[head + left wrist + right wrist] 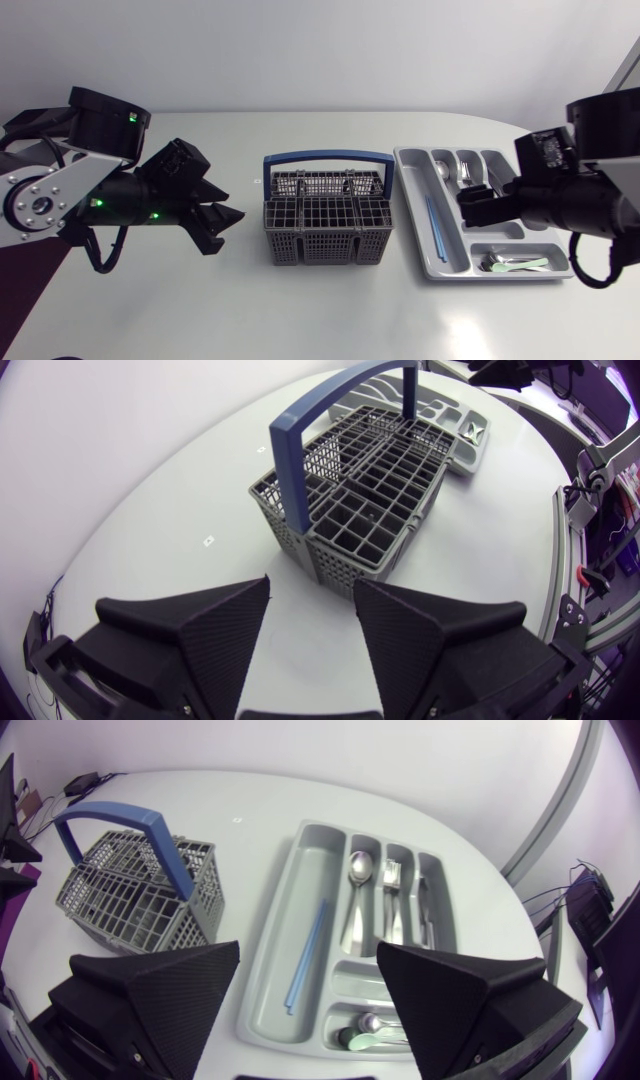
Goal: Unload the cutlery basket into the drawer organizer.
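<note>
Grey plastic cutlery basket (327, 230) with a blue handle (328, 157) stands mid-frame in the head view on the white surface (300, 310). Left of it hovers the left end effector (232, 205), fingers parted, gripping nothing. At the right lies the drawer organizer (418, 238), and the right end effector (468, 208) hangs over its middle, hiding some compartments. A blue stick (434, 225) lies in the long one.

In the left wrist view the fingers are wide apart with bare surface between them, and the basket is just ahead.

In the right wrist view the fingers are spread and hold nothing above the organizer. A spoon (359, 870) and fork (390, 875) lie ahead, with pale green cutlery (365, 1040) between the fingers.
</note>
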